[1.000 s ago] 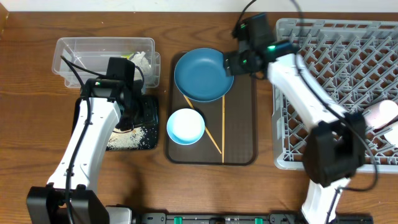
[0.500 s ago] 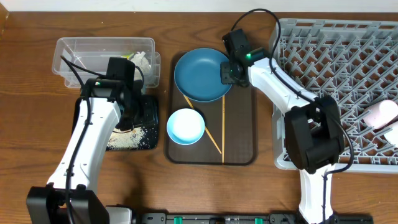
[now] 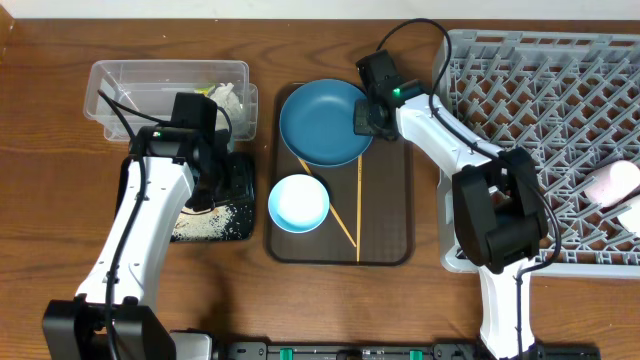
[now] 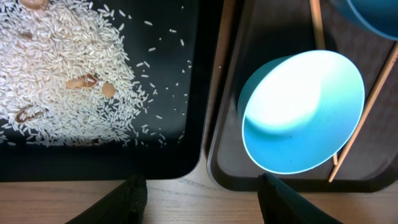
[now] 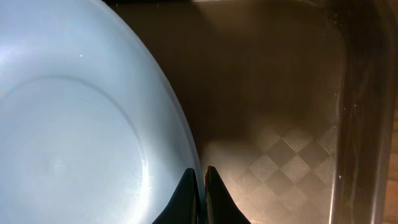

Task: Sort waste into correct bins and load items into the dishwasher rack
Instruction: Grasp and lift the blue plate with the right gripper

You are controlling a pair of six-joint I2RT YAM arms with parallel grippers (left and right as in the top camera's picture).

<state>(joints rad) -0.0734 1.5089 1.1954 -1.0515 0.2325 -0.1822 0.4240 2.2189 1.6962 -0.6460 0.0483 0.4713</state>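
Observation:
The large dark blue dish (image 3: 320,125) (image 5: 74,124) lies at the back of the brown serving tray (image 3: 385,230). My right gripper (image 3: 368,115) (image 5: 202,180) is shut on its right rim, one finger inside and one outside. The white bowl (image 3: 298,203) (image 4: 305,112) sits at the tray's front left, with two chopsticks (image 3: 358,205) (image 4: 364,112) beside it. My left gripper (image 3: 212,182) (image 4: 202,193) hangs open and empty over the gap between the black tray (image 3: 240,180) (image 4: 168,155) and the brown tray. Rice scraps (image 3: 205,222) (image 4: 62,93) lie in the black tray.
The clear tub (image 3: 110,85) at the back left holds a white tissue (image 3: 228,97). The grey dishwasher rack (image 3: 540,80) fills the right side, with a pinkish cup (image 3: 612,183) at its right edge. The brown tray's raised wall (image 5: 348,124) runs close to my right fingers.
My right arm came down to the blue dish's right rim, and its jaws went from open to shut on that rim. The left arm has not moved.

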